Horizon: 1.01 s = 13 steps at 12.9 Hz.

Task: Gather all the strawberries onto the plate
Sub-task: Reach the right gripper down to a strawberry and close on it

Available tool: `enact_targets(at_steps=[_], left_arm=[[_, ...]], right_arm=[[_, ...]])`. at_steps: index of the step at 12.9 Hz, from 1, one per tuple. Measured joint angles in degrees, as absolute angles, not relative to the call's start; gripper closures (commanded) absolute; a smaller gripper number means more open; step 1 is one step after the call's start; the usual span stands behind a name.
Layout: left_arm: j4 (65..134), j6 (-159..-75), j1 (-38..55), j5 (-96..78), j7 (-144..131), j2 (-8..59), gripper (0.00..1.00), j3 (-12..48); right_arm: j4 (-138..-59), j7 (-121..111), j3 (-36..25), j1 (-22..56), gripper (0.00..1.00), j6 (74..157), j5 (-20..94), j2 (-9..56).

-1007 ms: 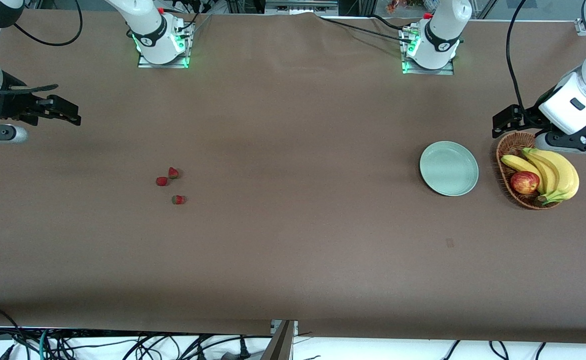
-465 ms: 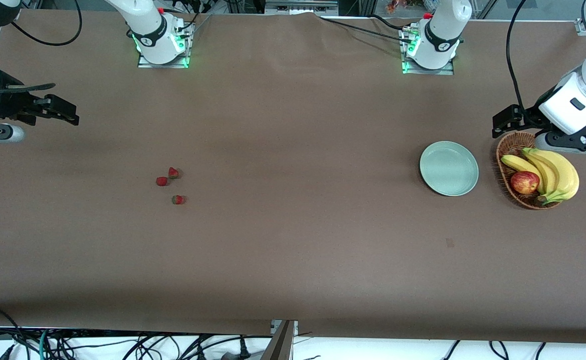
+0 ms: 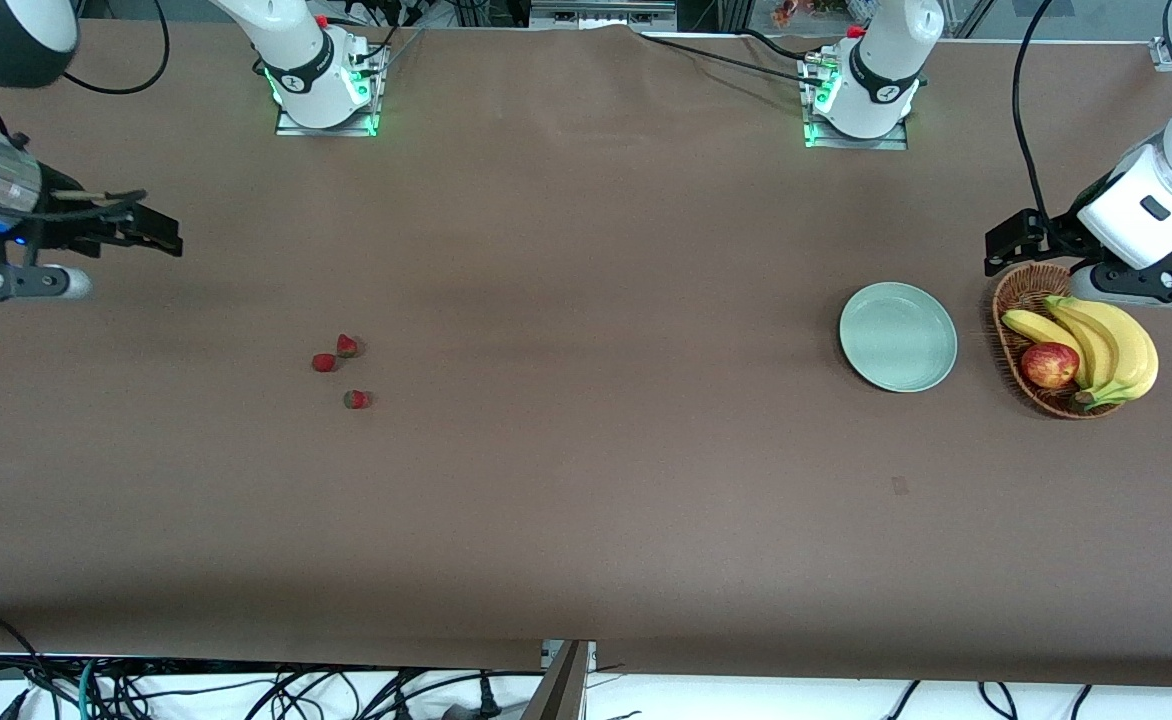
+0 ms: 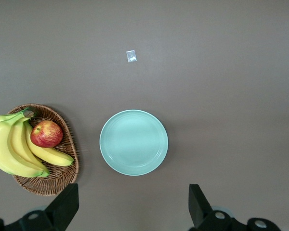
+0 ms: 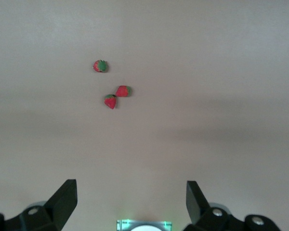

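Three strawberries lie close together on the brown table toward the right arm's end: one (image 3: 347,346), one (image 3: 323,362) and one (image 3: 357,399), also in the right wrist view (image 5: 100,66) (image 5: 124,91) (image 5: 110,101). The mint-green plate (image 3: 898,337) (image 4: 133,142) sits bare toward the left arm's end, beside the basket. My right gripper (image 3: 151,238) (image 5: 131,199) is open and empty, up in the air over the table's end, apart from the strawberries. My left gripper (image 3: 1008,243) (image 4: 133,207) is open and empty, over the table by the basket's rim and the plate.
A wicker basket (image 3: 1016,300) (image 4: 62,179) holds bananas (image 3: 1111,345) and a red-yellow apple (image 3: 1049,365). A small scrap (image 3: 899,486) lies on the table nearer the front camera than the plate. Both arm bases (image 3: 321,90) (image 3: 861,100) stand along the back edge.
My right gripper has shifted a little toward the table's middle, closer to the strawberries. The left arm, the strawberries and the plate have not moved.
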State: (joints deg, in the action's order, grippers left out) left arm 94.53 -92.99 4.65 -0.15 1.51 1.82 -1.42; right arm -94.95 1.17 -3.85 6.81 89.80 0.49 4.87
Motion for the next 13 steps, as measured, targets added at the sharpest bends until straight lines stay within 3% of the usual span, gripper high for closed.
enact_targets(at_steps=[6, 13], left_arm=[[94.51, -92.99, 4.65, -0.15, 1.51, 1.82, 0.00, -1.42], [94.48, -92.98, 4.66, -0.15, 1.51, 1.82, 0.00, -1.42]], right_arm=[[-113.65, 1.32, -2.89, 6.92, 0.00, 114.27, 1.25, 8.41], [-115.05, 1.47, -2.29, 7.87, 0.03, 131.09, 4.56, 21.45]])
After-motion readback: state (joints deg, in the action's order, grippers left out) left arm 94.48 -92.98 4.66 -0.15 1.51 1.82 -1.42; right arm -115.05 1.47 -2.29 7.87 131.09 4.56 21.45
